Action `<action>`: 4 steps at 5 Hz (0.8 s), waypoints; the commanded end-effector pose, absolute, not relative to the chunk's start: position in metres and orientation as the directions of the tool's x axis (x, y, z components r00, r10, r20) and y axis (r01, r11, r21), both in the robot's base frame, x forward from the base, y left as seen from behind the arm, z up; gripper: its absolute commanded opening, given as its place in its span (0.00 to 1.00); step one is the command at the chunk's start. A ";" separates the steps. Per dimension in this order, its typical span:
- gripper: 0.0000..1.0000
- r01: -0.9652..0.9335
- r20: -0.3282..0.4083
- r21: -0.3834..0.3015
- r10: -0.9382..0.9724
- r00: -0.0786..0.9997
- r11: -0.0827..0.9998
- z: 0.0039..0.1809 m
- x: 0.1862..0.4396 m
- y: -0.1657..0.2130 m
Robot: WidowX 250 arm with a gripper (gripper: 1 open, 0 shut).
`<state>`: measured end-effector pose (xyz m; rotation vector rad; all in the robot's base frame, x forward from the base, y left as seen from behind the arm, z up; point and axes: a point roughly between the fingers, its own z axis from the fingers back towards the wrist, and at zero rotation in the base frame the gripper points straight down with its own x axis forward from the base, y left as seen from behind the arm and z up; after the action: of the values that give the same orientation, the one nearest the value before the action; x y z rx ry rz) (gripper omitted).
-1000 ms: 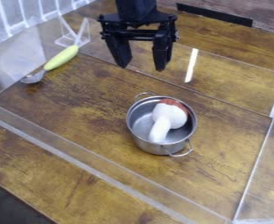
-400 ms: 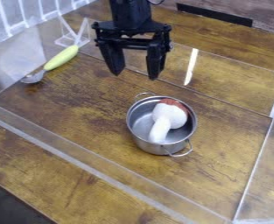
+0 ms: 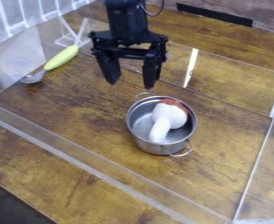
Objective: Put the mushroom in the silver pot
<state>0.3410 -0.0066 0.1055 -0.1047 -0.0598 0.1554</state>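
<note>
The silver pot [image 3: 163,127] stands on the wooden table, right of centre. Inside it lies the mushroom [image 3: 165,119], white stem toward the front and reddish-brown cap at the back rim. My gripper [image 3: 129,73] hangs above the table just behind and to the left of the pot. It is open, its dark fingers [image 3: 108,66] spread wide with nothing between them.
A spoon with a long yellow-green handle and a small grey bowl lies at the back left. Clear plastic walls [image 3: 192,66] ring the work area, with a low clear edge [image 3: 92,171] along the front.
The open gripper has moved left and toward the front, coming lower in the picture. The mushroom and pot have not moved.
</note>
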 end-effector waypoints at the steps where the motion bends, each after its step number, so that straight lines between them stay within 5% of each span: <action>1: 1.00 -0.130 0.082 -0.106 0.138 0.987 0.986 0.112 0.339 -0.015; 4: 1.00 -0.133 0.045 -0.091 0.138 0.989 0.987 0.096 0.335 -0.020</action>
<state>0.3347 -0.0175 0.0872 -0.0897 -0.0202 0.1500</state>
